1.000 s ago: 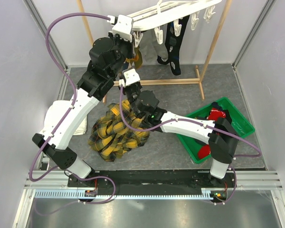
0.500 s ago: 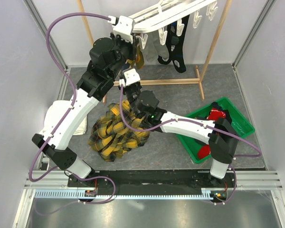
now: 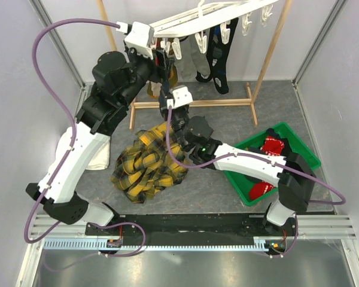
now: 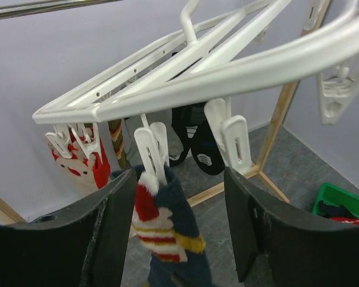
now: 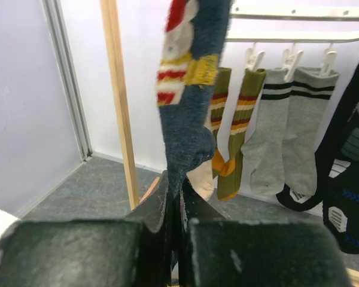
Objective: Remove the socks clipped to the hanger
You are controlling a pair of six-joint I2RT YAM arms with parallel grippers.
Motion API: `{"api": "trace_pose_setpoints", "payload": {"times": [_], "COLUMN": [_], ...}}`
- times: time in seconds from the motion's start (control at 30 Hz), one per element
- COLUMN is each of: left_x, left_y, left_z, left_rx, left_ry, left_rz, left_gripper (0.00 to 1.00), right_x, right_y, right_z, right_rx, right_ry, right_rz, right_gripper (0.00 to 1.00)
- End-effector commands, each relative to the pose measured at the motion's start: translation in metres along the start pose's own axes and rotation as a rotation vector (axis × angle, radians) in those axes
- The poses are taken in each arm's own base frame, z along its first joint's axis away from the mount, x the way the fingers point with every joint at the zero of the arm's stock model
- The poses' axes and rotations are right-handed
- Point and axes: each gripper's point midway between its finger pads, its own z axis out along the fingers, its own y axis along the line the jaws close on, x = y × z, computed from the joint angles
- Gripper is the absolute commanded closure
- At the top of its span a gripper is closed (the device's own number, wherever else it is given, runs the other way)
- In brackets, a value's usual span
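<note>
The navy sock (image 4: 164, 221) hangs straight down from a clip (image 4: 151, 149) on the hanger (image 4: 227, 66). The left claw (image 4: 179, 185) gapes wide on either side of that clip, holding nothing. Directly below, the right claw (image 5: 175, 239) pinches the sock's lower end, placed for a downward pull.

Pale lilac walls (image 3: 18, 89) w/ alu corner posts (image 3: 57, 42), grey floor (image 3: 227, 125), wooden pole frame (image 3: 227, 102) at back
</note>
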Motion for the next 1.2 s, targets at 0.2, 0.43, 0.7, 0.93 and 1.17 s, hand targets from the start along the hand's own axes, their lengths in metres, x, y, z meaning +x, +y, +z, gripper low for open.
{"api": "trace_pose_setpoints", "payload": {"times": [0.2,0.43,0.7,0.93,1.17], "left_x": [-0.03,0.017,0.057,0.096,0.124], "left_y": [0.002,0.002,-0.014,-0.02,-0.027], "left_z": [-0.061,-0.074,-0.077,-0.071,-0.053], "left_rx": [0.033,0.042,0.12,0.17,0.207], "left_ry": [-0.033,0.057,0.085,0.059,0.102], "left_rz": [-0.112,-0.107,-0.127,-0.028,0.031], "left_gripper": [0.33,0.33,0.34,0.31,0.27], "right_x": [-0.043,-0.041,-0.041,-0.05,-0.054], "right_y": [-0.053,-0.057,-0.056,-0.035,-0.025], "right_z": [-0.009,-0.007,-0.008,-0.008,-0.006], "right_rx": [0.059,0.016,0.003,-0.102,-0.141], "right_ry": [-0.069,-0.046,-0.033,-0.017,-0.011], "right_rz": [0.137,0.165,0.216,0.293,0.347], "right_gripper": [1.0,1.0,1.0,1.0,1.0]}}
